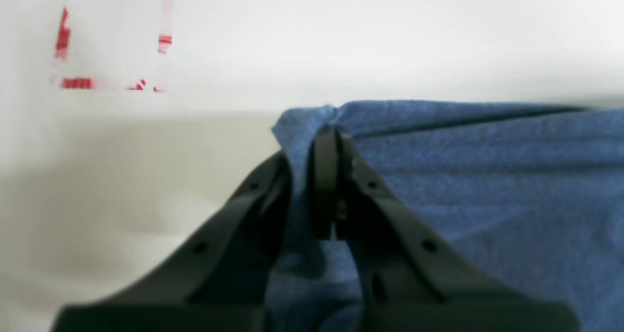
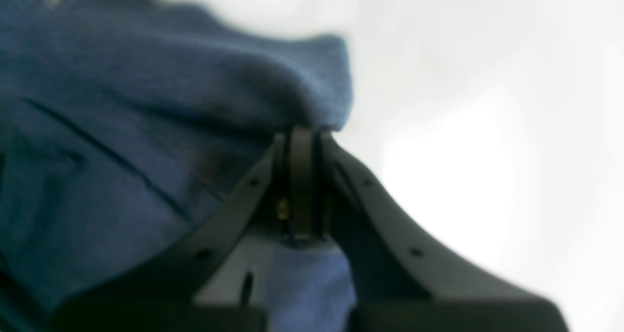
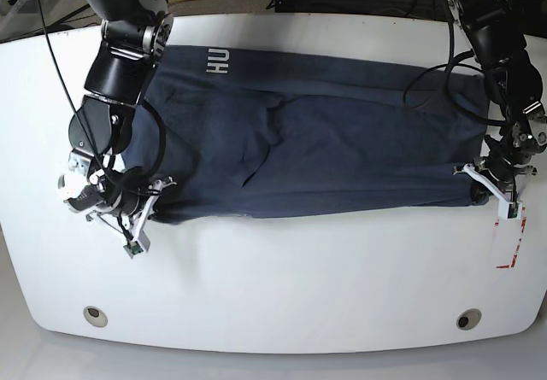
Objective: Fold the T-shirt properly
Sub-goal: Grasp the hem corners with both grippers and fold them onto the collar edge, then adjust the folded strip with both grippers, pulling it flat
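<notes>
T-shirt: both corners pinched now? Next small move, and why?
Probably carry both near corners together toward the far edge. The left gripper and right gripper are each shut on the T-shirt, whose pinched corners are raised off the table.

slate-blue T-shirt (image 3: 325,149), white table (image 3: 282,277)

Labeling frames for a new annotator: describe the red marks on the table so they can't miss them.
Start at the white table and follow the near edge of the T-shirt to the corner pinched by the left gripper. Just beyond that corner are the red marks: thin broken lines, the only red on the table.
</notes>
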Available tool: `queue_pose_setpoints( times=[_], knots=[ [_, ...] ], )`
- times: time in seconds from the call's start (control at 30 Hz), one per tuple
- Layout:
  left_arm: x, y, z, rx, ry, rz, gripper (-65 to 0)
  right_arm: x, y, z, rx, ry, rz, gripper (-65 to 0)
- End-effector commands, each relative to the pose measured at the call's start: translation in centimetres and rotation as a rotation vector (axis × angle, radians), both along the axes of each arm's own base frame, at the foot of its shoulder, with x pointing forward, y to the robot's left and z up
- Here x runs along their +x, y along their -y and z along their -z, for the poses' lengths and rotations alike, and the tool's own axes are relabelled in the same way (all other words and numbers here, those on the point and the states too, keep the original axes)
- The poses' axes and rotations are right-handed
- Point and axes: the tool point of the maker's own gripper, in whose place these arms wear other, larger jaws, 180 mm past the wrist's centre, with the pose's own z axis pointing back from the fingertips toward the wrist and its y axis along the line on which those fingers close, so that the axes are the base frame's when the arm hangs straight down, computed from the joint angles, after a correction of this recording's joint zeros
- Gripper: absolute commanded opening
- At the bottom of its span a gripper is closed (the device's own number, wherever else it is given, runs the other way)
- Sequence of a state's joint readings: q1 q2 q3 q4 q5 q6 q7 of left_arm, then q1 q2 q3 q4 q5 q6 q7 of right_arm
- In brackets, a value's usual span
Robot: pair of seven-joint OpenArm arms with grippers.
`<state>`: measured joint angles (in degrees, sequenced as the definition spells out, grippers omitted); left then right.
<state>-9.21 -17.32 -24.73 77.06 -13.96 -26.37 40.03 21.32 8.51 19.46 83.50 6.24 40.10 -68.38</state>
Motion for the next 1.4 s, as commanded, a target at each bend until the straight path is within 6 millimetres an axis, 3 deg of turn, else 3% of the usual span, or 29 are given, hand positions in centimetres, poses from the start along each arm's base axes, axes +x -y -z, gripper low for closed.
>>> queue_pose_setpoints(
  times=[0.0, 0.3, 0.4, 0.67, 0.9, 0.93, 1.03, 1.1, 1.2, 1.23, 1.37],
  knots=[
    [0.1, -0.7, -2.0, 0.047, 0.049, 0.012, -65.0, 0.0, 1.2, -2.7, -0.063, 0.071, 0.011, -65.0],
    [-4.0, 0.7, -0.6, 0.144, -0.068, 0.154, -64.9, -6.9, 1.8, -3.5, -0.217, 0.07, 0.004, -65.0],
    [-5.9, -1.0, -0.5, 0.189, -0.129, 0.147, -64.7, -9.6, 1.7, -2.4, -0.24, 0.033, -0.008, -65.0],
    [-9.1, -2.1, 1.3, 0.21, -0.232, 0.174, -64.6, -15.7, 0.3, 2.4, -0.195, -0.131, -0.018, -65.0],
    [-11.1, -2.1, 2.9, 0.21, -0.292, 0.187, -64.3, -17.5, -0.9, 3.7, -0.16, -0.173, -0.019, -65.0],
    [-11.6, -2.0, 3.2, 0.209, -0.305, 0.19, -62.9, -17.7, -0.9, 3.8, -0.158, -0.179, -0.019, -64.4],
    [-12.2, -1.7, 3.7, 0.21, -0.322, 0.202, -50.4, -17.8, -0.9, 3.9, -0.158, -0.182, -0.018, -50.3],
    [-12.5, -1.1, 4.2, 0.206, -0.337, 0.225, -35.6, -18.1, -0.8, 4.0, -0.159, -0.187, -0.017, -40.1],
    [-12.8, -0.7, 4.1, 0.213, -0.338, 0.239, -17.4, -18.0, -0.4, 3.3, -0.142, -0.161, 0.007, -34.1],
    [-12.6, -0.7, 3.7, 0.222, -0.327, 0.242, -14.3, -17.9, -0.7, 3.2, -0.106, -0.149, 0.017, -34.2],
    [-11.1, 0.9, 0.7, 0.241, -0.221, 0.28, -14.4, -17.3, -1.1, 1.7, 0.073, -0.066, 0.054, -34.7]
  ],
)
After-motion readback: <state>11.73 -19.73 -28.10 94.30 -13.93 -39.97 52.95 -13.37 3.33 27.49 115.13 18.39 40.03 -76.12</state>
